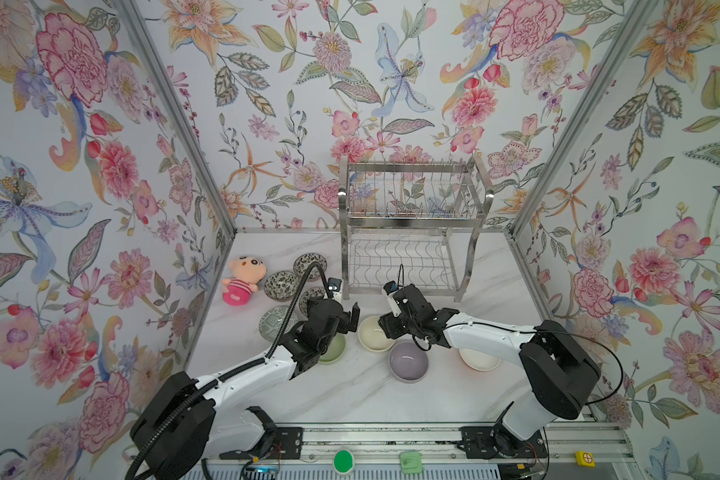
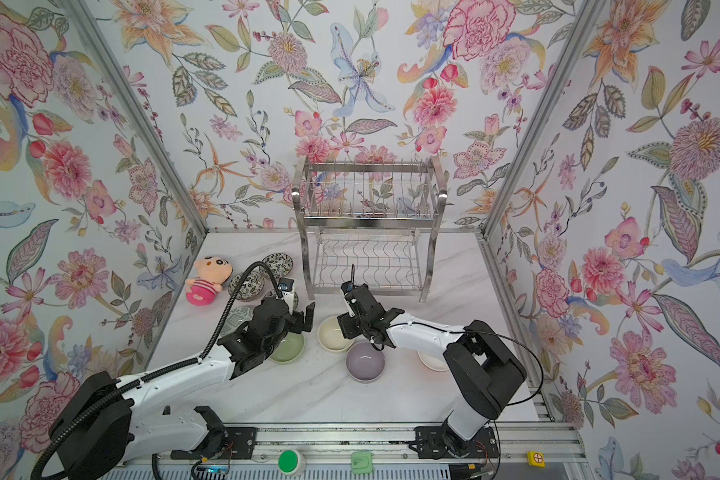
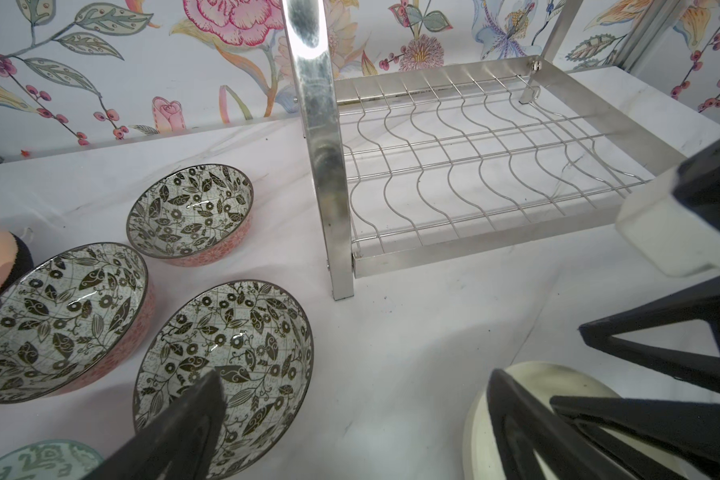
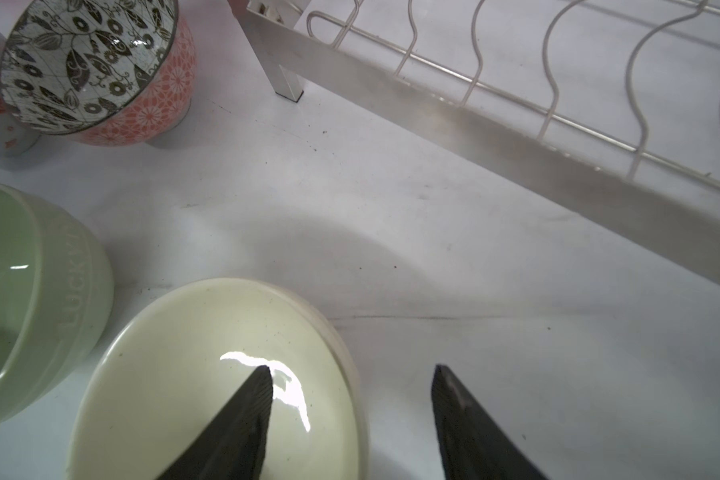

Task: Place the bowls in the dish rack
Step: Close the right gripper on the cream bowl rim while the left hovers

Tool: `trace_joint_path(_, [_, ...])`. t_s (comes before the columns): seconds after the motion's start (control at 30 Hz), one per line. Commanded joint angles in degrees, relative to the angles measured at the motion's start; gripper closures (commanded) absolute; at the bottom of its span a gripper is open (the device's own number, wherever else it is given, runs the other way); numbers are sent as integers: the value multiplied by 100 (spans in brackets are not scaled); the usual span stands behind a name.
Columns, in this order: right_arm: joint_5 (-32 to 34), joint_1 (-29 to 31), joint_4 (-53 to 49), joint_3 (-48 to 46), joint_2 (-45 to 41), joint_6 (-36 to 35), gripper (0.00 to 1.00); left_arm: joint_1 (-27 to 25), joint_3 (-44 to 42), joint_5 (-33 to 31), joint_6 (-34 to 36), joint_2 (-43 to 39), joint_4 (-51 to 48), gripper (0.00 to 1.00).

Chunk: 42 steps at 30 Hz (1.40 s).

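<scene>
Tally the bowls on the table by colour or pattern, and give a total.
Leaf-patterned bowls: 3
Teal-patterned bowl: 1
Cream bowl: 1
Lilac bowl: 1
Green bowl: 1
White bowl: 1
Total: 8

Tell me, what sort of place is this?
Likely a robot test booth, not a real kitchen: two arms bolted to a rail, flowered panels walling in a table, a dish rack and bowls beside it.
</scene>
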Motion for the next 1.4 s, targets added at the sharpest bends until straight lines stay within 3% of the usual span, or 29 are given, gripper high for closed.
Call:
trace_joint_path(0.0, [273, 17, -115, 173, 164, 42, 45, 62, -134, 181, -168, -157, 184, 1])
trace_joint_path(0.17, [696, 16, -327, 339, 401, 28, 58, 67, -197, 384, -209, -116, 366, 1])
trace_joint_path(0.4, [1129, -51, -499, 404, 479, -60, 64, 60, -250, 648, -415, 67, 691, 0])
trace_joint_path(0.6, [1554, -288, -691, 266, 305, -110, 65, 62, -203, 676, -433, 131, 781, 1])
trace_joint_path(1.0, [1561, -1161, -964, -146, -283, -148, 65, 54, -77, 820, -422, 315, 847, 1])
trace_joint_path(1.2, [1583, -1161, -1235, -104, -774, -170, 62, 54, -46, 864, -454, 293, 847, 1])
trace_joint_path(1.37, [1443, -855, -1355, 160, -1065, -131, 56, 86, 132, 1344, -566, 350, 772, 1])
